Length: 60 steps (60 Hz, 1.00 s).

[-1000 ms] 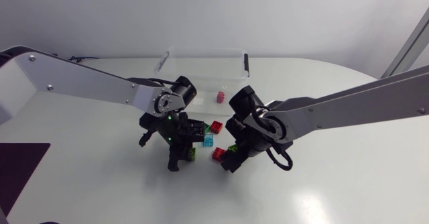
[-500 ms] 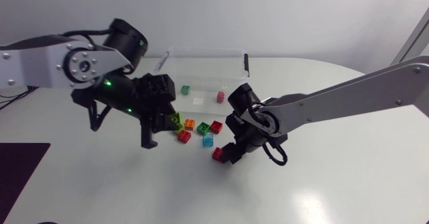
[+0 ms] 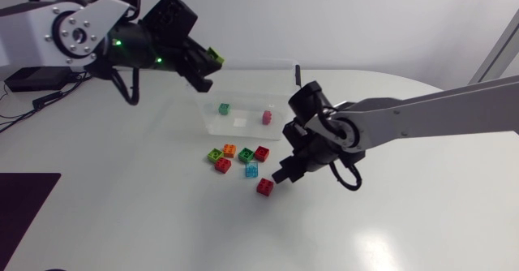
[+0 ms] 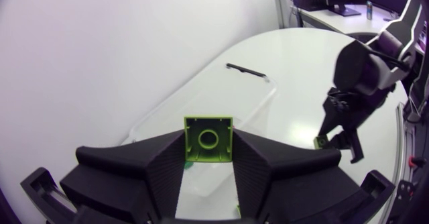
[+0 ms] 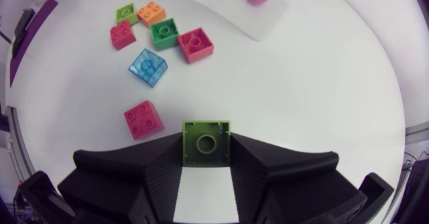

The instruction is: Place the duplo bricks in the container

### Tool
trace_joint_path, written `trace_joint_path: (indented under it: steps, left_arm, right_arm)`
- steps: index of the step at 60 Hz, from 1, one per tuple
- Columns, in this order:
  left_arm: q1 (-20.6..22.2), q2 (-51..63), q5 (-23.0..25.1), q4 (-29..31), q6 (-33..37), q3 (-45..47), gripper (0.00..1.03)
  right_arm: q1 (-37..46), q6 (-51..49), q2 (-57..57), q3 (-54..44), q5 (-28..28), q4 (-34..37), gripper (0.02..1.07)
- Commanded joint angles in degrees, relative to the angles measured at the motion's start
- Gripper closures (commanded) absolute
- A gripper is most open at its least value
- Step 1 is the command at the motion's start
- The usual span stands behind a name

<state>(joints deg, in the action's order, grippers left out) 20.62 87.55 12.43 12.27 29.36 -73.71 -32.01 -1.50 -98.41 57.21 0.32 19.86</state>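
The left pincer (image 3: 204, 64) is pinching a lime brick (image 4: 208, 139) between its two fingers, with the hollow underside turned to the wrist camera. It hangs high, near the left back corner of the clear container (image 3: 251, 60), which in the wrist view lies ahead and below. A teal brick (image 3: 224, 108) and a pink brick (image 3: 266, 117) lie already inside. The right pincer (image 3: 286, 174) is pinching a second lime brick (image 5: 206, 142), low above the counter (image 3: 389, 222) and just beside a red brick (image 3: 265, 187).

Six more bricks lie loose in front of the container: the blue clear brick (image 5: 148, 68) and a small cluster (image 3: 235, 155) of five others.

I think the danger is in the release. The left brick seems to be over the corner, not over the middle, so it could hit the rim and jump out, the more so from this height. Also both arms must go to the same container, and they could touch each other there.
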Motion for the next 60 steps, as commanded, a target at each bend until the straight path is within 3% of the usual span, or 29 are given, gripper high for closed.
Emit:
trace_joint_path:
  steps: [1, 18, 27, 30, 36, 43, 48, 60]
  left_arm:
    - [0.12, 5.97, -1.35, -2.52, -4.93, -3.63, 0.83]
    - [0.12, 23.81, -8.47, -8.41, -9.77, -17.17, 0.83]
    - [-1.11, 30.93, -10.58, -7.70, -11.26, -24.37, 0.82]
    - [-1.29, 31.90, -11.02, -7.09, -11.79, -25.52, 0.74]
    - [-1.29, 31.10, -12.43, -6.91, -12.67, -24.55, 0.43]
    - [-1.90, 27.15, -13.04, -7.09, -12.93, -21.12, 0.19]
    - [-2.43, 22.93, -13.13, -7.44, -13.02, -17.43, 0.13]
    - [-2.78, 10.89, -13.13, -8.67, -13.11, -6.44, 0.10]
  right_arm:
    - [0.98, 0.53, 4.46, -0.70, 0.56, 1.76, 0.76]
    - [1.95, 0.53, 8.94, 5.54, 0.56, 6.33, 0.76]
    - [2.04, 0.88, 8.32, 9.67, 0.65, 7.13, 0.76]
    - [2.13, 0.88, 7.88, 11.34, 1.00, 7.30, 0.76]
    - [2.92, 0.88, 6.39, 15.30, 1.00, 8.09, 0.76]
    - [3.97, 0.88, 4.10, 19.96, 1.00, 8.71, 0.76]
    - [4.15, 0.97, 2.35, 23.21, 1.00, 9.15, 0.75]
    - [4.85, 1.32, -2.75, 30.86, 0.91, 9.41, 0.75]
